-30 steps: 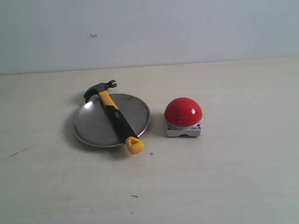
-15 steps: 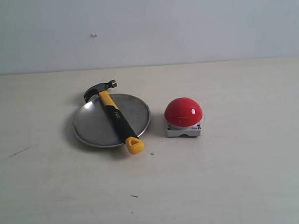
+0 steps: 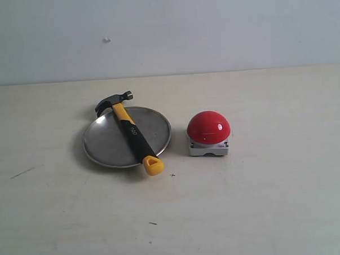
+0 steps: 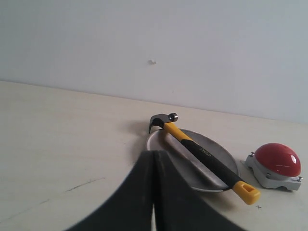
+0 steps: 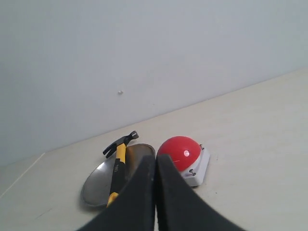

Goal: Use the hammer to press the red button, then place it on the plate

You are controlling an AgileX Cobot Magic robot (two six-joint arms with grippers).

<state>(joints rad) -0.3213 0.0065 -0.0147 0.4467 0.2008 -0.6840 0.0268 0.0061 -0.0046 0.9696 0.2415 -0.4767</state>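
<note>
Nearest, the left gripper (image 4: 154, 159) and right gripper (image 5: 155, 161) are hanging well back, fingers pressed fully together, gripping nothing. Farther off, the hammer (image 3: 130, 131) is lying diagonally across the plate (image 3: 103, 144), yellow loop overhanging the near rim and head jutting past the far rim, being too long to fit; the red button (image 3: 208, 127) is standing just beside the plate. Nothing is differing from a second earlier.
</note>
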